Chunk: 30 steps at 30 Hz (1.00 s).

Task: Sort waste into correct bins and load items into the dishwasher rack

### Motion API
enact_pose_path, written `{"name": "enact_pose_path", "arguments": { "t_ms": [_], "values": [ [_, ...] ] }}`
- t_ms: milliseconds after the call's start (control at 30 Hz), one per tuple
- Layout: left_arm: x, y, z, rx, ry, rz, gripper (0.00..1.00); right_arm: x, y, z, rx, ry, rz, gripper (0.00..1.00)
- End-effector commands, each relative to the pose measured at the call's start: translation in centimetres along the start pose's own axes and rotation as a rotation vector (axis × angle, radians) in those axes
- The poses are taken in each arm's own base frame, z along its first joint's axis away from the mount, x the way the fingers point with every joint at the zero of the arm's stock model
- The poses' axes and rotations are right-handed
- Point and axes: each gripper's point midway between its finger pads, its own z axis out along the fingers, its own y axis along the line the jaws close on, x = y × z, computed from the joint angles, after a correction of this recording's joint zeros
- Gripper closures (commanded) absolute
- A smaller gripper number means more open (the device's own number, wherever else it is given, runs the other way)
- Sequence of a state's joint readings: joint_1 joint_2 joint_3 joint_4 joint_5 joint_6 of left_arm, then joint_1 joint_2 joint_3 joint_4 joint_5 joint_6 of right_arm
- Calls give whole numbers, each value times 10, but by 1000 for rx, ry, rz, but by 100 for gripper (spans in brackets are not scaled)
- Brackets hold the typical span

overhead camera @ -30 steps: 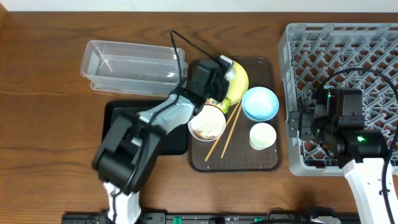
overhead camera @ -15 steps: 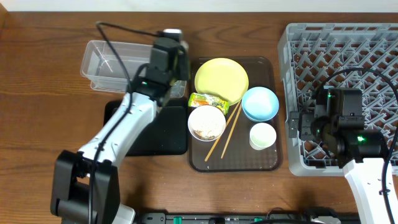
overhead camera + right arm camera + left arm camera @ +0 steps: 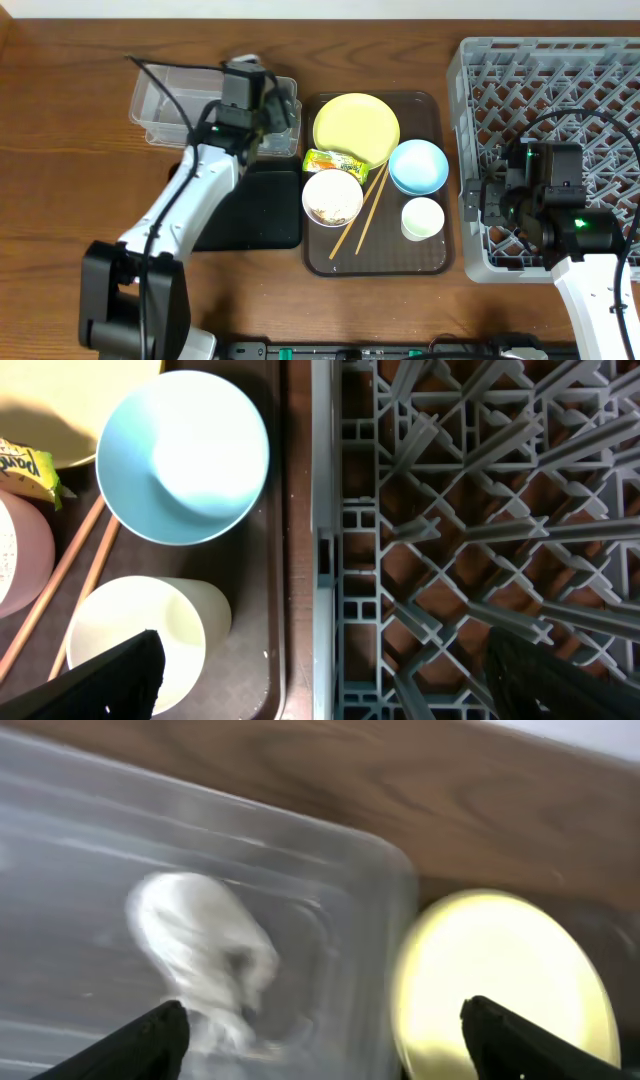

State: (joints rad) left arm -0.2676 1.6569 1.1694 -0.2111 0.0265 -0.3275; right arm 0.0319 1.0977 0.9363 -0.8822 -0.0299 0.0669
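My left gripper [image 3: 270, 112] hangs open over the right end of the clear tub [image 3: 170, 100]. In the left wrist view crumpled white paper [image 3: 200, 945] lies loose inside the tub [image 3: 90, 850], between and beyond the spread fingers of that gripper [image 3: 325, 1040]. The yellow plate [image 3: 356, 125], green-and-orange wrapper [image 3: 335, 162], white bowl [image 3: 332, 198] with crumbs, chopsticks [image 3: 365, 208], blue bowl [image 3: 418, 165] and white cup [image 3: 422, 218] sit on the brown tray. My right gripper [image 3: 330, 685] is open and empty, straddling the left wall of the grey rack [image 3: 480, 510], beside the cup [image 3: 140, 640].
The black tray [image 3: 250, 210] lies just below the clear tub, partly under my left arm. The brown serving tray [image 3: 435, 255] sits between the bins and the rack [image 3: 560, 100]. Cables trail over the tub and the rack.
My left arm swung from the yellow plate to the clear tub, then its jaws opened and the white paper dropped into the tub. The right arm has not moved.
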Motion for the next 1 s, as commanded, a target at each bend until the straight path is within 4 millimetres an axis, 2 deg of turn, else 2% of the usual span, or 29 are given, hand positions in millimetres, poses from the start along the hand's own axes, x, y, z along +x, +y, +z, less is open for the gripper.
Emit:
{"name": "enact_pose_path", "arguments": {
  "t_ms": [0, 100, 200, 333, 433, 600, 800, 967],
  "values": [
    [26, -63, -19, 215, 50, 435, 10, -7, 3, -6, -9, -22, -13, 1],
    [61, -86, -22, 280, 105, 752, 9, -7, 3, -6, -9, -22, -13, 1],
    [86, -103, -20, 331, 131, 961, 9, -7, 3, -6, -9, -22, -13, 1],
    [109, -114, -9, 370, 159, 1095, 9, -6, 3, -6, -9, -18, -13, 1],
    [121, -111, 4, 372, 197, 1109, 9, -5, 3, -6, -8, -15, -12, 1],
    [127, -111, 23, 369, 198, 1111, 11, -5, 3, -6, -8, -14, -12, 1],
    [127, -113, 31, 371, 180, 1110, 12, -5, 3, -6, -8, -14, -12, 1],
    [129, -105, 43, 318, 193, 1117, 18, -5, 3, -6, -8, -14, -12, 1]
  ]
}}
